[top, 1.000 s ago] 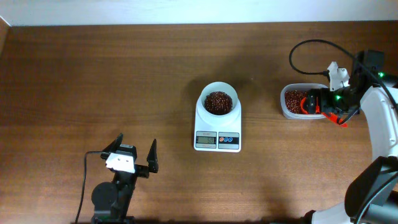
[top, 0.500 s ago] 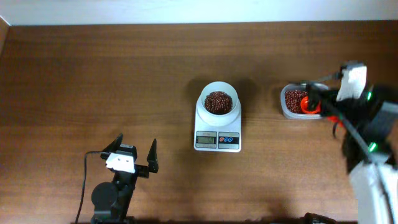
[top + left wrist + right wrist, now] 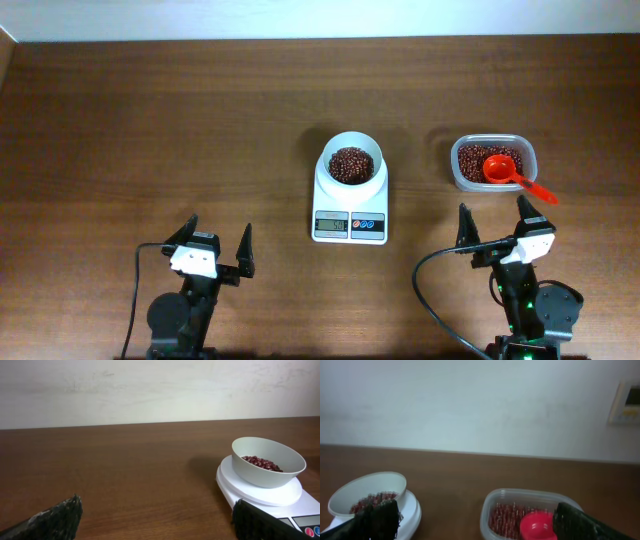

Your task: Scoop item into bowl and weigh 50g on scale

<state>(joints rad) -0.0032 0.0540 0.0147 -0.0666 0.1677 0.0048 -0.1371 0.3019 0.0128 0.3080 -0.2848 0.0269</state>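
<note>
Overhead, at table centre: white flat scale (image 3: 349, 212) of smooth plastic, carrying a round white bowl (image 3: 351, 138) of small dark red-brown beans (image 3: 351, 166). More beans fill a clear rounded tub (image 3: 453, 170) on the right side. A red plastic scoop (image 3: 500, 168) rests in it, handle overhanging the near rim. Left gripper (image 3: 218, 232) and right gripper (image 3: 492, 210): both spread wide, empty.
Left wrist: bowl glossy, beans sitting below the rim.
Right wrist: tub translucent, scoop cup showing.
Handling, judged: beans hard, light, loose, prone to roll; move them by the scoop, gripped at its stiff handle.
</note>
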